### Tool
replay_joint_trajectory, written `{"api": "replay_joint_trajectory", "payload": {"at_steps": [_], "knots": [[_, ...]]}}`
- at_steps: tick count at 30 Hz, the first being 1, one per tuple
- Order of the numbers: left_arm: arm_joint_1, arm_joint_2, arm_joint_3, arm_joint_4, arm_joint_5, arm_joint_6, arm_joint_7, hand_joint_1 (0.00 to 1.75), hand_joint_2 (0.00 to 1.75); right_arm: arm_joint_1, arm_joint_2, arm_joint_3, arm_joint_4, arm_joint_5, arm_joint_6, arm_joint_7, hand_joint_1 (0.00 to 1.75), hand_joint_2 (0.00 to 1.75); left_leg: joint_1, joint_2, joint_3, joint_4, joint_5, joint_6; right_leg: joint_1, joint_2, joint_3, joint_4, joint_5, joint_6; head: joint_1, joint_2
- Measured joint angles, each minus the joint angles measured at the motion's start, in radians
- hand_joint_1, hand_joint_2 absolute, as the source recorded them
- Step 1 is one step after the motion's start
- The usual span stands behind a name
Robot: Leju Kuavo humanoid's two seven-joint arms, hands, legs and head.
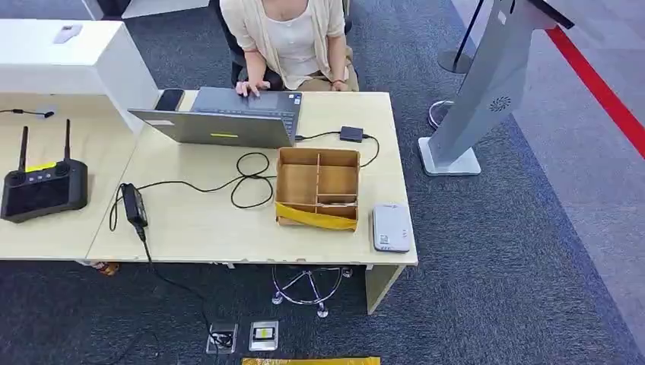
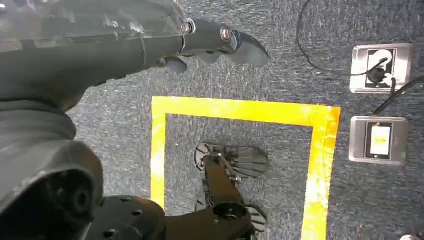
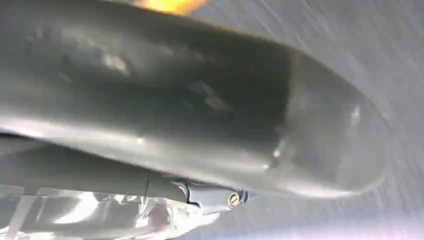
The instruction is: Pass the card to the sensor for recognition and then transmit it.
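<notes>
- The card cannot be made out; the compartmented cardboard box [image 1: 318,186] is on the pale wooden counter [image 1: 198,220], beside the white flat sensor [image 1: 391,226].
- Likely thin, stiff, slippery: pinch an edge.
- Left robot hand [image 2: 220,42] and right robot hand [image 3: 215,197]: open and empty.

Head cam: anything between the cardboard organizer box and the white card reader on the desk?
No. In the head view, only bare desk separates the cardboard organizer box from the white card reader.
</notes>
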State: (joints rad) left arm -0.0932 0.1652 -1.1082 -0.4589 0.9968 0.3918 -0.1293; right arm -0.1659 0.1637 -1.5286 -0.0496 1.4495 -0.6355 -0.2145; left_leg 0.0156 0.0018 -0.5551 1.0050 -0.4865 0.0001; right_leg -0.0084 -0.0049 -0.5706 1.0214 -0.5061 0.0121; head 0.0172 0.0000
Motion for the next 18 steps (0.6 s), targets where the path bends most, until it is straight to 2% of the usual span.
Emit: {"api": "replay_joint_trajectory", "payload": {"at_steps": [1, 2, 3, 5, 8, 10, 13, 18], "knots": [[0.001, 0.0, 0.0, 0.001, 0.002, -0.004, -0.004, 0.0, 0.0, 0.0, 0.001, 0.0, -0.01, -0.025, 0.0, -0.033, 0.0, 0.0, 0.0, 0.0, 0.0, 0.0, 0.0, 0.0, 0.0, 0.0, 0.0, 0.0, 0.0, 0.0, 0.0, 0.0], [0.004, 0.0, 0.0, 0.01, 0.004, -0.044, -0.027, 0.0, 0.0, -0.025, -0.122, 0.0, -0.032, -0.338, 0.014, -0.334, 0.0, 0.0, -0.004, 0.0, 0.0, 0.0, 0.0, 0.001, -0.005, 0.0, 0.0, 0.0, 0.001, 0.001, -0.001, 0.0], [0.004, 0.001, 0.0, 0.019, 0.004, -0.053, -0.03, 0.0, 0.0, -0.058, -0.257, 0.0, -0.03, -0.349, 0.033, -0.331, 0.0, 0.0, -0.006, 0.0, -0.001, 0.0, 0.0, 0.002, -0.007, 0.0, 0.001, 0.0, 0.002, 0.004, 0.002, 0.0], [0.005, 0.002, 0.0, 0.025, 0.004, -0.056, -0.03, 0.0, 0.0, -0.109, -0.333, 0.0, -0.032, -0.311, 0.023, -0.335, 0.0, 0.0, -0.006, 0.003, -0.002, 0.0, 0.0, 0.003, -0.007, 0.005, -0.001, -0.001, 0.005, 0.007, 0.002, 0.0], [0.002, 0.003, 0.0, 0.029, -0.004, -0.056, -0.029, 0.0, 0.0, -0.218, -0.401, 0.0, -0.028, -0.214, 0.017, -0.336, 0.0, 0.0, -0.009, 0.009, -0.002, 0.001, 0.001, 0.006, -0.01, 0.009, -0.003, 0.0, 0.007, 0.007, -0.001, 0.0], [-0.002, 0.002, 0.0, 0.029, -0.011, -0.057, -0.023, 0.0, 0.0, -0.291, -0.452, 0.0, -0.026, -0.16, 0.018, -0.339, 0.0, 0.0, -0.01, 0.006, -0.001, 0.001, 0.005, 0.009, -0.01, 0.005, -0.003, 0.0, 0.007, 0.008, 0.0, 0.0], [-0.002, 0.003, 0.0, 0.03, -0.019, -0.057, -0.015, 0.0, 0.0, -0.39, -0.512, 0.0, -0.025, -0.112, 0.017, -0.333, 0.0, 0.0, -0.009, 0.002, -0.002, 0.001, 0.006, 0.008, -0.009, 0.001, -0.002, 0.0, 0.008, 0.008, 0.0, 0.0], [-0.003, 0.002, 0.0, 0.031, -0.023, -0.057, -0.011, 0.0, 0.0, -0.444, -0.544, 0.0, -0.018, -0.106, 0.017, -0.347, 0.0, 0.0, -0.008, 0.0, -0.003, 0.001, 0.006, 0.008, -0.009, 0.0, -0.002, 0.0, 0.008, 0.008, 0.0, 0.0]]}}
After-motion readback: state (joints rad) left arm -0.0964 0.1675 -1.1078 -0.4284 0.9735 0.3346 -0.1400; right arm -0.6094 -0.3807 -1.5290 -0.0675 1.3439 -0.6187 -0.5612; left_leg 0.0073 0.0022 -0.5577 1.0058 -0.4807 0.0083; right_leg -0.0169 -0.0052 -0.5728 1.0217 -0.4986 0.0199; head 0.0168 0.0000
